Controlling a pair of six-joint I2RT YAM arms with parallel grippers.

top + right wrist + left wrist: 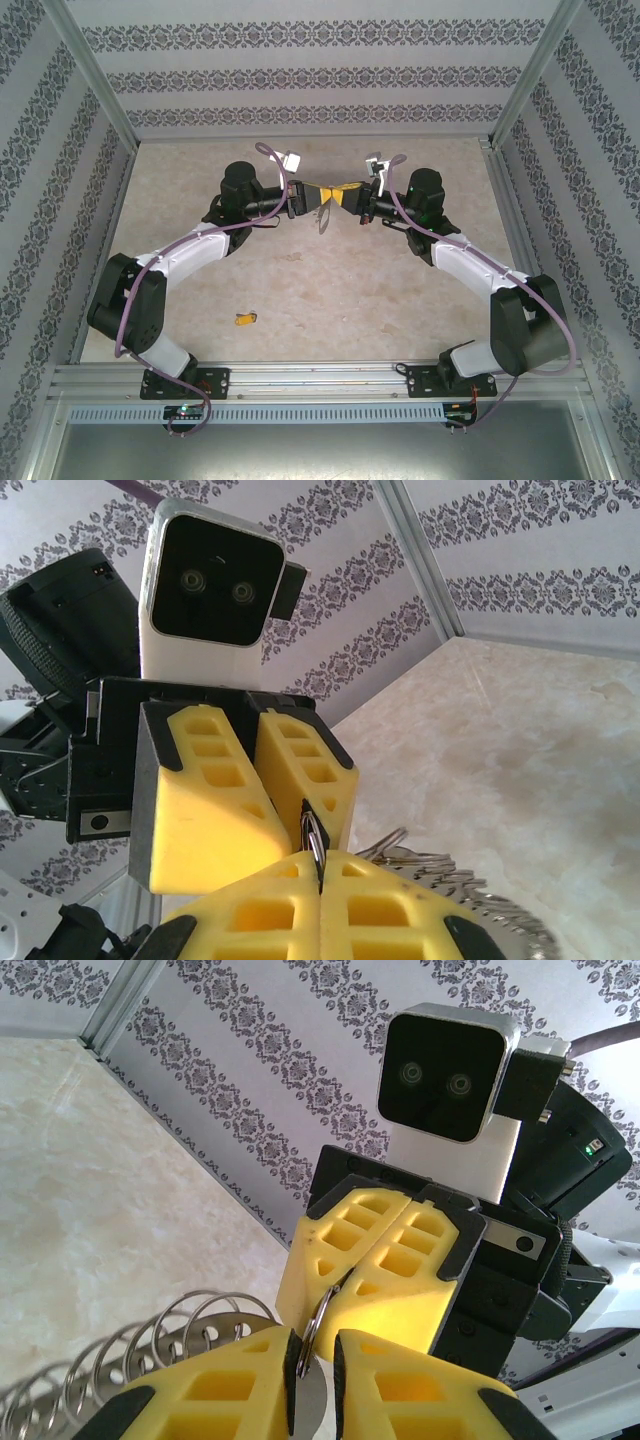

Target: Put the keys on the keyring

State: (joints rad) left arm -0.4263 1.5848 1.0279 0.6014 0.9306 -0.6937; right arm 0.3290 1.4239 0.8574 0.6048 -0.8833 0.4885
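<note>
A pale beige, stone-patterned surface [330, 290] lies in the middle of the enclosure, mottled with faint brownish blotches [608, 690] (easiest to make out from the right wrist view). White wallpaper with grey ornamental bands covers the back wall [310, 75], the left wall [45, 170] and the right wall [600, 170]. A slanting left aluminium post [93, 75] marks one far corner, and a right aluminium post [535, 70] marks the other. Along the near edge runs a ribbed aluminium rail [320, 378]. Just below it in the top view lies a white slotted strip [320, 413], then a plain grey panel [320, 455].

Yellow-headed key [243, 319] lies flat, well apart from the raised grey keyring [323, 217].
</note>
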